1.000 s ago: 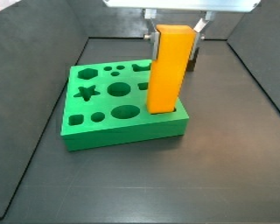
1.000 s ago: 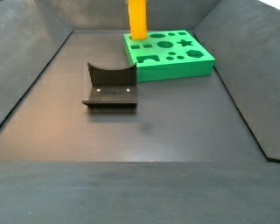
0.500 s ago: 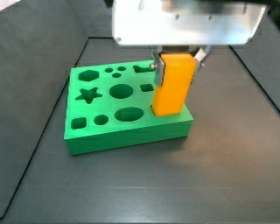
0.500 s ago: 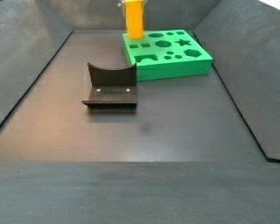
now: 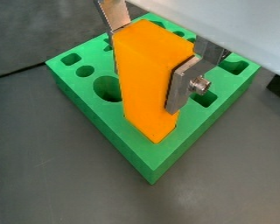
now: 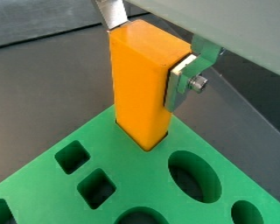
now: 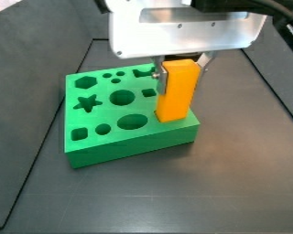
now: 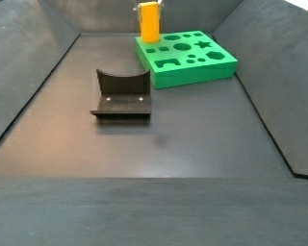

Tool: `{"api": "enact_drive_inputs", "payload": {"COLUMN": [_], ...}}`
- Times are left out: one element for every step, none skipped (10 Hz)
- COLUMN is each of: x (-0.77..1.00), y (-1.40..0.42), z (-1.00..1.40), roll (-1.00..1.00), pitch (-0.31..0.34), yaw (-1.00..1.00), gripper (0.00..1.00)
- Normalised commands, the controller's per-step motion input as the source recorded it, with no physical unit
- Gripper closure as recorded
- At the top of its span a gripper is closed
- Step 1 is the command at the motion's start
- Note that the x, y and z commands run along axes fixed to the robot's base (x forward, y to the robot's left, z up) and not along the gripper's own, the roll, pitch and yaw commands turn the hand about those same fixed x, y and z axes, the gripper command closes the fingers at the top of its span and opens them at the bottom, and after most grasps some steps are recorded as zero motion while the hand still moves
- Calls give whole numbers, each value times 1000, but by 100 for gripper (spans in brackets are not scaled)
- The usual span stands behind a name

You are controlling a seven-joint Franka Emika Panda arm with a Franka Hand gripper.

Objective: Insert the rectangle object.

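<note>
Even, bright light; sharp focus.

Robot test bench, lab setting. Dark matte tabletop (image 8: 183,183) enclosed by sloped dark walls. Fixture (image 8: 119,93) stands on it near a green shape-sorting board (image 8: 189,60). Claw (image 7: 179,62) of the arm above the board's corner.

Gripper (image 5: 152,54) lowered; rectangle object (image 7: 178,90) sunk deeper into green board (image 7: 94,128) corner hole.
</note>
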Motion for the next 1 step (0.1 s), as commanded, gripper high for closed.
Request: {"api": "enact_drive_inputs", "payload": {"x": [0], "y": [0], "z": [0], "roll": [0], "pitch": [0], "yaw": [0], "gripper": [100]}}
